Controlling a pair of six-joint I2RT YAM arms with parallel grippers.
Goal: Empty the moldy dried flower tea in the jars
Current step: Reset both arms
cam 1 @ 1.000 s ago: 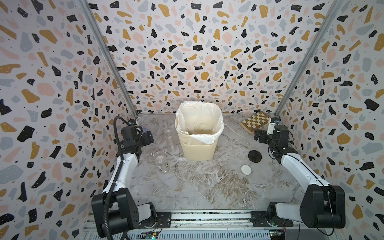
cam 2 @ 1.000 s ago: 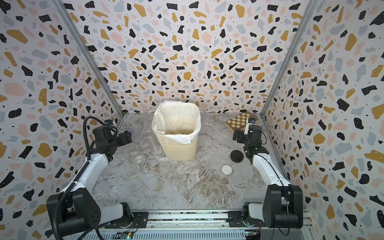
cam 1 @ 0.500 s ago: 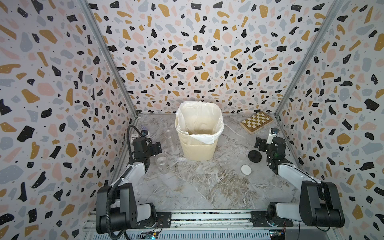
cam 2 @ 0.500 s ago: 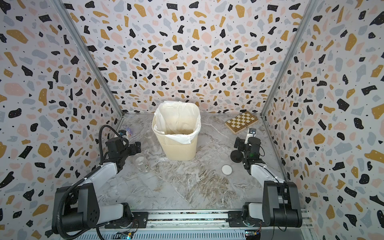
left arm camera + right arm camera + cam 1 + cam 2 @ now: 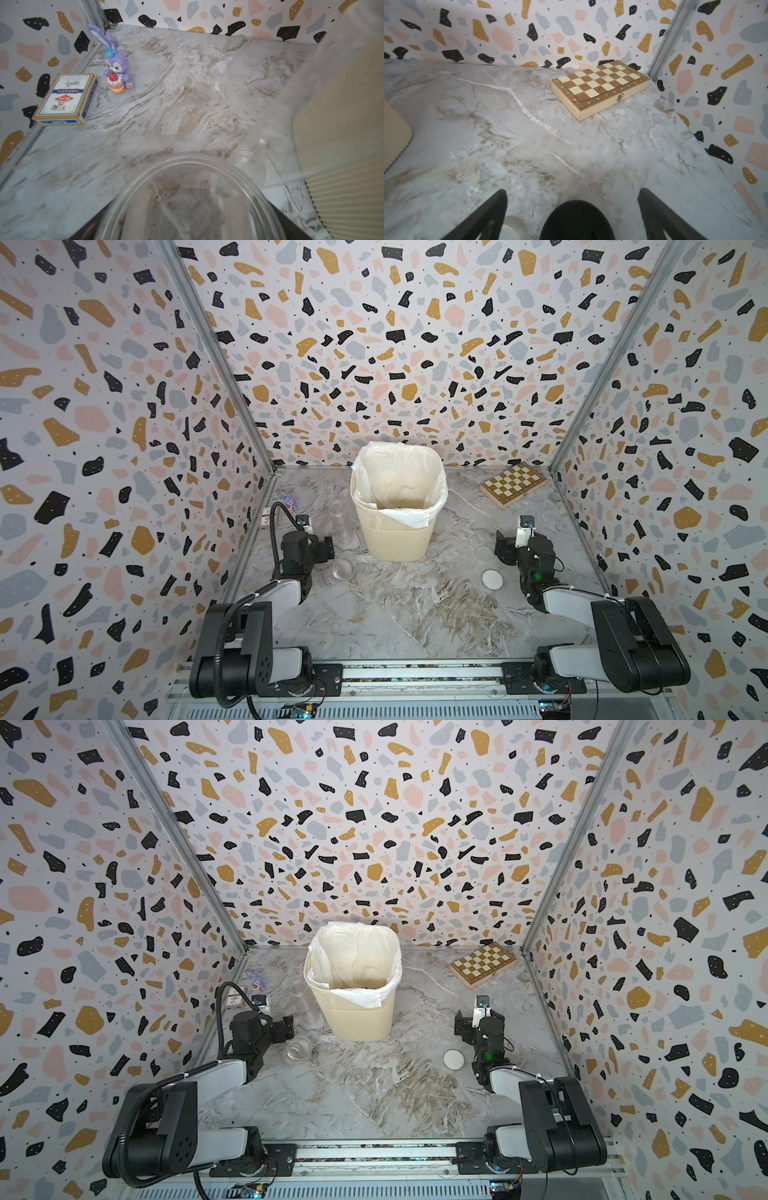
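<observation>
Left of bin (image 5: pixel 395 539), jar (image 5: pixel 343 568), reddish specks (image 5: pixel 120 222) inside per wrist view only, left gripper (image 5: pixel 327 548) state we cannot tell, right gripper (image 5: pixel 572 190) spread.

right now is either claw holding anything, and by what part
Nothing clearly held. The left claw straddles the clear jar on the table, contact with its wall not discernible; the right claw is open, clear of the black lid.

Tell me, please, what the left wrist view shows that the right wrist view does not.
Only the left wrist view shows the purple bunny figurine, the card box and a clear jar close under the camera. Only the right wrist view shows the chessboard, a black lid and the right gripper, open. Both show the marble table and the cream ribbed bin.
</observation>
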